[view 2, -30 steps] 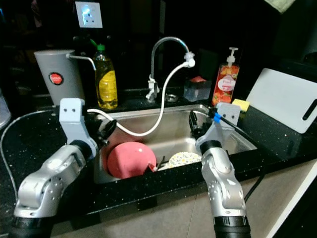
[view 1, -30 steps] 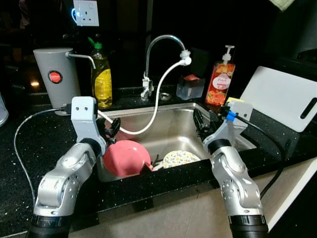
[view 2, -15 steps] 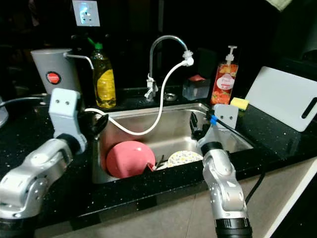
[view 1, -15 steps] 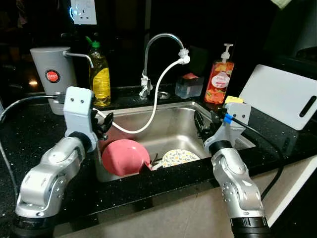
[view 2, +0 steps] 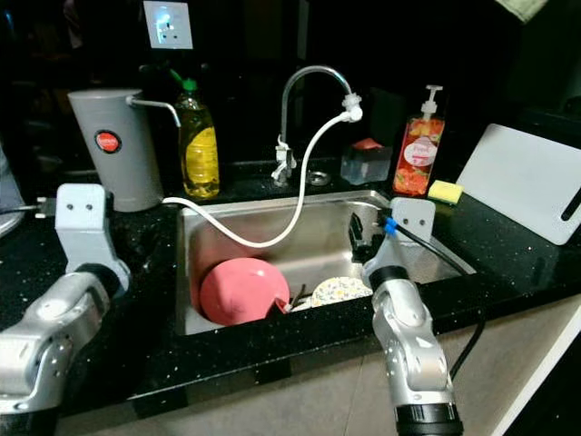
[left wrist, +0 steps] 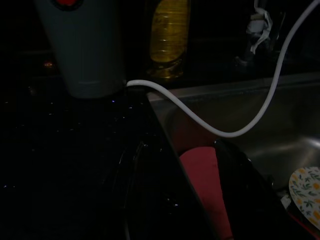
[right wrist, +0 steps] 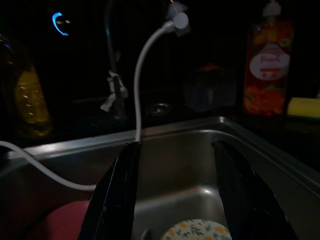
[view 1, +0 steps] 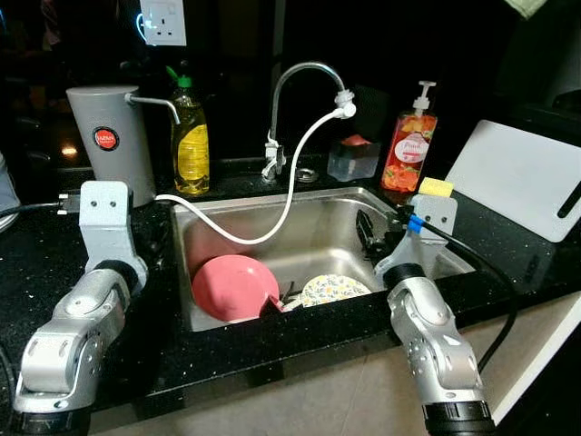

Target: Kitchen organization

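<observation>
In the steel sink [view 1: 318,218] a pink bowl [view 1: 234,287] leans at the left, and a flower-patterned plate [view 1: 331,291] lies beside it. My left gripper [left wrist: 185,200] hangs open over the dark counter just left of the sink's edge, holding nothing. The left wrist view looks past its fingers [left wrist: 131,185] at the pink bowl [left wrist: 202,175]. My right gripper [view 1: 368,238] is open and empty over the sink's right side, above the patterned plate [right wrist: 195,231]. A white hose [view 1: 272,218] runs from the faucet [view 1: 304,73] across the sink to the left.
Along the back stand a grey canister [view 1: 111,141], a yellow dish-soap bottle [view 1: 191,145], a clear box [view 1: 352,159] and a red soap dispenser [view 1: 404,154]. A yellow sponge [view 1: 436,187] and a white cutting board [view 1: 522,177] are to the right.
My left arm has swung left, from over the sink's left edge near the pink bowl to above the counter. The right arm has hardly moved.
</observation>
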